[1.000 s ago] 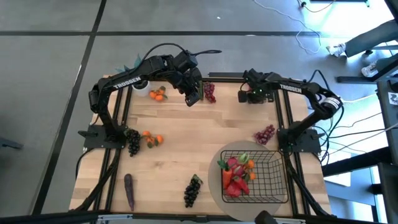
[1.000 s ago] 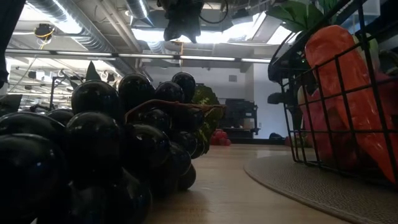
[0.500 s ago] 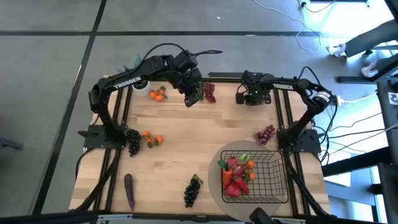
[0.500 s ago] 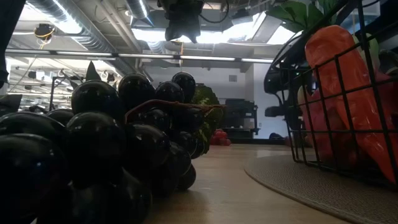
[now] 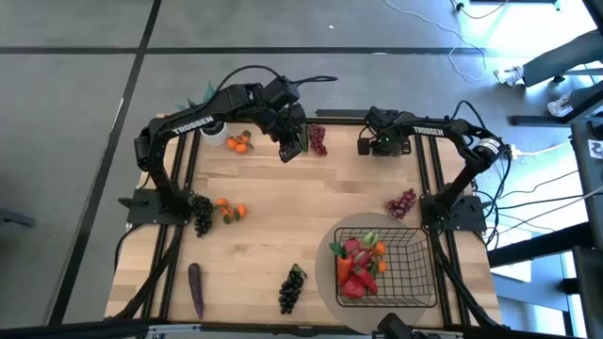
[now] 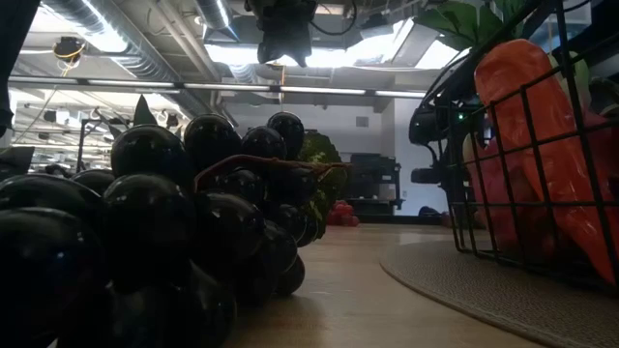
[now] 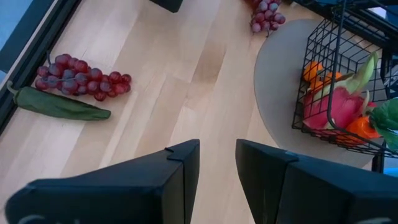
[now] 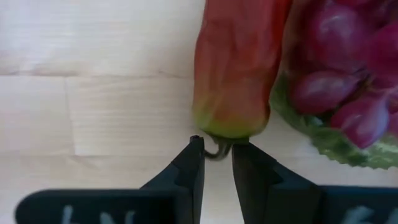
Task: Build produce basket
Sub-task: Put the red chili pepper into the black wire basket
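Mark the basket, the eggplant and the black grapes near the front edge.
basket (image 5: 407, 273), high view, bare wire floor on its empty side.
eggplant (image 5: 196, 290), high view, middle of its purple body.
black grapes (image 5: 291, 289), high view, centre of the bunch.

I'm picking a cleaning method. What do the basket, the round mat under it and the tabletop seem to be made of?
Basket: probably metal wire with a black coating, shown by its thin open grid. Round mat: seemingly woven fibre, beige and matte; the low view shows fine ribbing. Tabletop: light wood with visible grain and plank seams, smooth finish.
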`<state>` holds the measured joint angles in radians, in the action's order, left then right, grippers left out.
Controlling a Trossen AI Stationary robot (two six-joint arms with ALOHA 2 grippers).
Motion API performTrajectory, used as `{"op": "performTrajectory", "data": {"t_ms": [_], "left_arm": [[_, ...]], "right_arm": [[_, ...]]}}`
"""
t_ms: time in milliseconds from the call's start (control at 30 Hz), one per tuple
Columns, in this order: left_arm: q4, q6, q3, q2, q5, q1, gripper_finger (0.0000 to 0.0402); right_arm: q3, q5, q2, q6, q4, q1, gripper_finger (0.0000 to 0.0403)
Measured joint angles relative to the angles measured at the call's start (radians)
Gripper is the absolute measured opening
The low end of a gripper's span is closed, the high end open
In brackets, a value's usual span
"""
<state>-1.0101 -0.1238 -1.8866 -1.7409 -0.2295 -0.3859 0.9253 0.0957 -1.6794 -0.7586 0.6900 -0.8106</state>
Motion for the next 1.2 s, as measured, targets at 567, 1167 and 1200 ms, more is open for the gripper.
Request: {"op": "performTrajectory", "data": {"t_ms": [567, 1167, 1200], "left_arm": [[-0.010, 0.034, 0.000, 0.000, 0.000, 0.000, 0.0093], [-0.010, 0.083, 0.000, 0.000, 0.000, 0.000, 0.0093], [-0.011, 0.085, 0.000, 0.000, 0.000, 0.000, 0.0093]], "right_arm": [[0.002, 0.043, -0.032, 0.145, 0.001, -0.002, 0.0010], [0.174, -0.033, 0.106, 0.546, 0.412, 0.136, 0.0001], [0.202, -0.034, 0.115, 0.556, 0.459, 0.157, 0.0001]]}}
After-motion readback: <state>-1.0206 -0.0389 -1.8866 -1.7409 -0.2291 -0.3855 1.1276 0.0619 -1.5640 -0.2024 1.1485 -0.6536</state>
